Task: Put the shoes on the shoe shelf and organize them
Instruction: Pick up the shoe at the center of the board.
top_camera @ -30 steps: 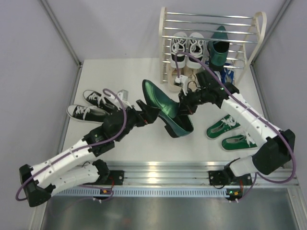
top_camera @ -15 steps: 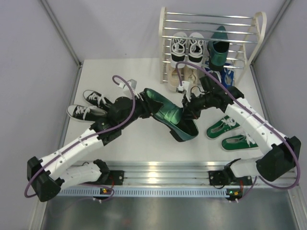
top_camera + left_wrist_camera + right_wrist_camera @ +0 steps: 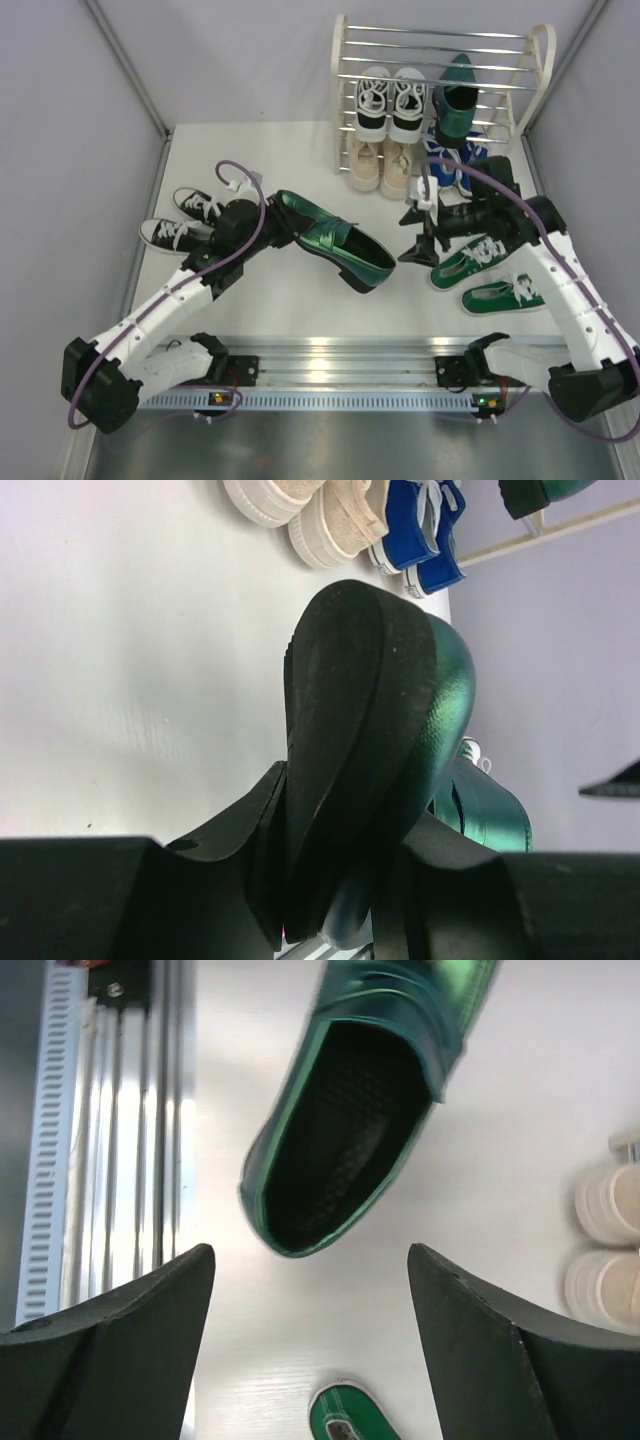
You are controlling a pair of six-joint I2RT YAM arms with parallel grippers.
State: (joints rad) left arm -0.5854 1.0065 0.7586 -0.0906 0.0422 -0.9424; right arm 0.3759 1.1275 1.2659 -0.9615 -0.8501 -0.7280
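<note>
The left gripper [image 3: 272, 222] is clamped on the pointed toe of the dress shoe [image 3: 325, 238], sole against one finger as the left wrist view shows [image 3: 335, 880]. The shoe is held in the air above the centre of the surface [image 3: 270, 300], its heel end pointing toward 4 o'clock. The right gripper [image 3: 420, 240] stands wide with nothing between its fingers, just off the heel at 3 o'clock.

The main risk is the grip itself. The toe is narrow, tapered and glossy, and most of the shoe's weight likely hangs far out from the fingers, so it could twist or slide out during the carry. A swing toward the shelf [image 3: 345, 60] at 1 o'clock sweeps the heel past the right gripper and the green sneakers [image 3: 490, 275] at 4 o'clock, and a knock there would scatter them. At the shelf, the heel could catch on the thin bars or nudge the second dress shoe [image 3: 458, 100] already resting there.

A second ago the roles were reversed: the right gripper was closed on the heel opening and the left one was wide beside the toe. Since then the left has closed, the right has let go and backed off, and the shoe has shifted toward 9 o'clock.
</note>
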